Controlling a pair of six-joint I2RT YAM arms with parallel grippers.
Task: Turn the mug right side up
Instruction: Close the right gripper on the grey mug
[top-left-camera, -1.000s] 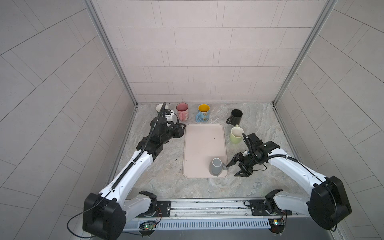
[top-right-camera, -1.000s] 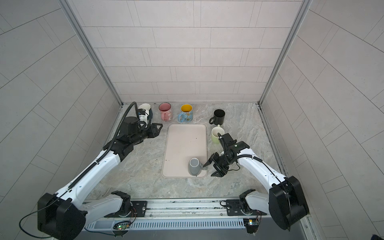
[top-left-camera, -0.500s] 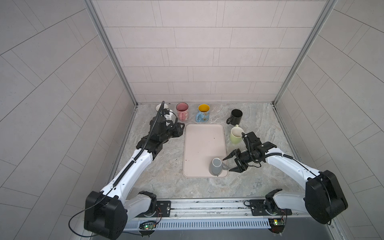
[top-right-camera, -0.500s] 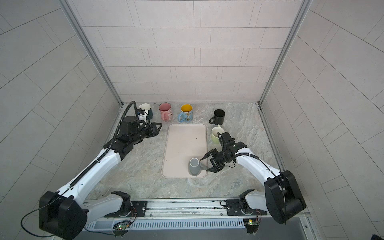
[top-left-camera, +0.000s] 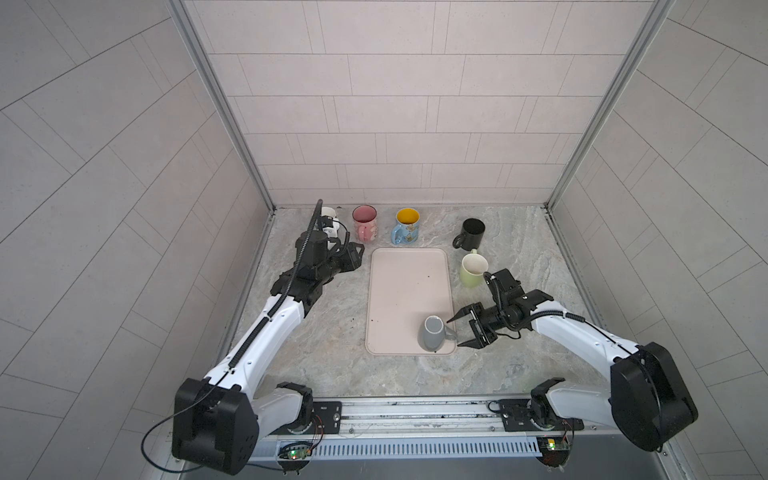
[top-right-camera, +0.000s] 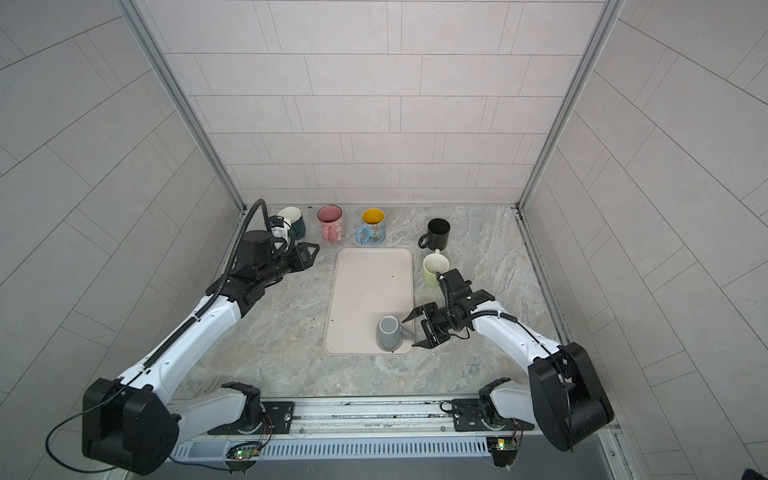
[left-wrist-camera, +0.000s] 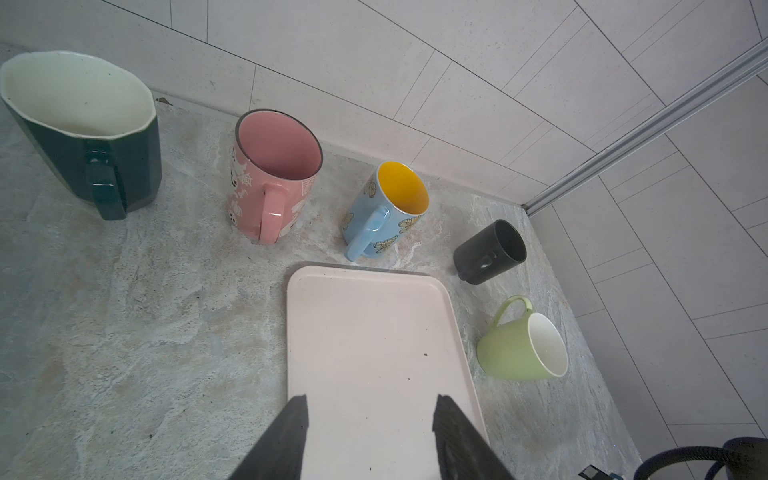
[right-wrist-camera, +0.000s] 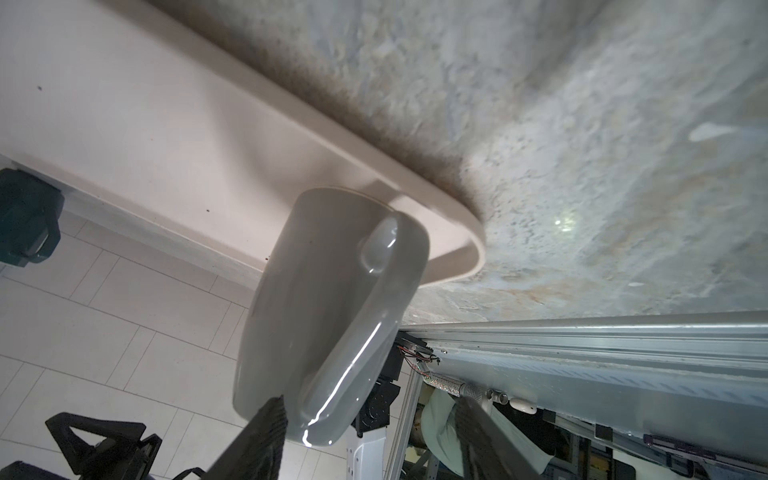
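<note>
We found the grey mug (top-left-camera: 432, 338) base-up at the near right corner of the tray (top-left-camera: 407, 286), handle (right-wrist-camera: 365, 316) pointing right. Our right pincer (top-left-camera: 453, 333) stood open astride that handle, seemingly to grip it; our left pincer (left-wrist-camera: 370, 399) hung open, empty, far left.

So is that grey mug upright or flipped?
Upside down: the grey mug shows a closed base on top, mouth on the tray.
</note>
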